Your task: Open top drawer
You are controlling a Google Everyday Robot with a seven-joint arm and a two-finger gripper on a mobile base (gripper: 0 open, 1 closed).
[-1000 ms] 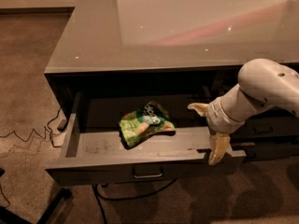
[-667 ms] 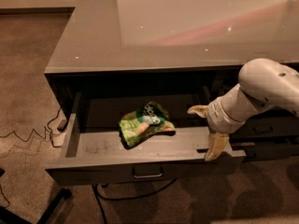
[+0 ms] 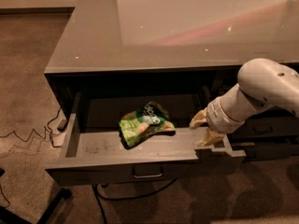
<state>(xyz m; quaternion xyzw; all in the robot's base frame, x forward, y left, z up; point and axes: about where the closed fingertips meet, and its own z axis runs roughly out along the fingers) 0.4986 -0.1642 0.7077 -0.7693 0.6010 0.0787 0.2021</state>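
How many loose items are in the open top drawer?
1: a crumpled green snack bag mid-floor of the wide dark grey top drawer. The hand is at its right end; the shadowed back may hide more.

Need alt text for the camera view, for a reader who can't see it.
The top drawer of a grey cabinet stands pulled out, a green snack bag lying on its floor. The robot's gripper, fingers apart, sits at the drawer's right end, close behind its front.
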